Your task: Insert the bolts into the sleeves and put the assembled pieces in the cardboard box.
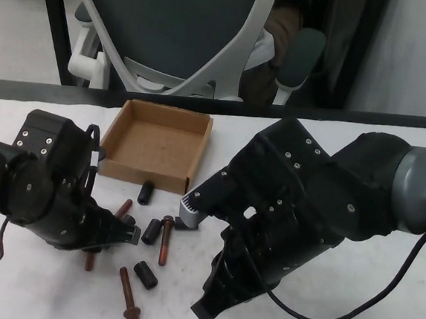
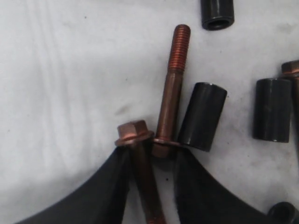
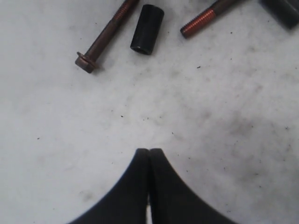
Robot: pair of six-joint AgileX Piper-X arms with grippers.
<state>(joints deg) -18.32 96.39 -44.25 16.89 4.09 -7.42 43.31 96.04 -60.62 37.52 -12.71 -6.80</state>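
**Left arm straddling a bolt, right arm pinched shut on nothing**

So the left fingers (image 2: 100,196) are down at the white counter (image 2: 60,70) and part open, one on each side of a copper bolt (image 2: 140,158). Its hex head pokes out just past the tips and the shank runs back between them; one finger looks like it's touching the shank, the other has a clear gap, so it isn't clamped.

A second bolt (image 2: 170,88) lies just beside that one, head right at the other fingertip, threaded end pointing away. A black sleeve (image 2: 202,116) lies tilted next to it, close to touching at the head end; another sleeve (image 2: 273,109) sits a bit further out, apart from both.

The right fingers (image 3: 135,186) are pressed flat together with nothing between them, over bare counter. Ahead of them a loose bolt (image 3: 105,37) and a short sleeve (image 3: 147,29) lie side by side, not touching; the threaded tip of a further bolt (image 3: 205,18) is near them.

From the high view, the cardboard box (image 1: 155,143) sits at the far side of the counter, roughly between the left arm (image 1: 39,182) and the right arm (image 1: 298,204). One lone sleeve (image 1: 147,192) lies just in front of its near wall; the other bolts and sleeves are scattered loose on the counter between the two arms, each piece separate.
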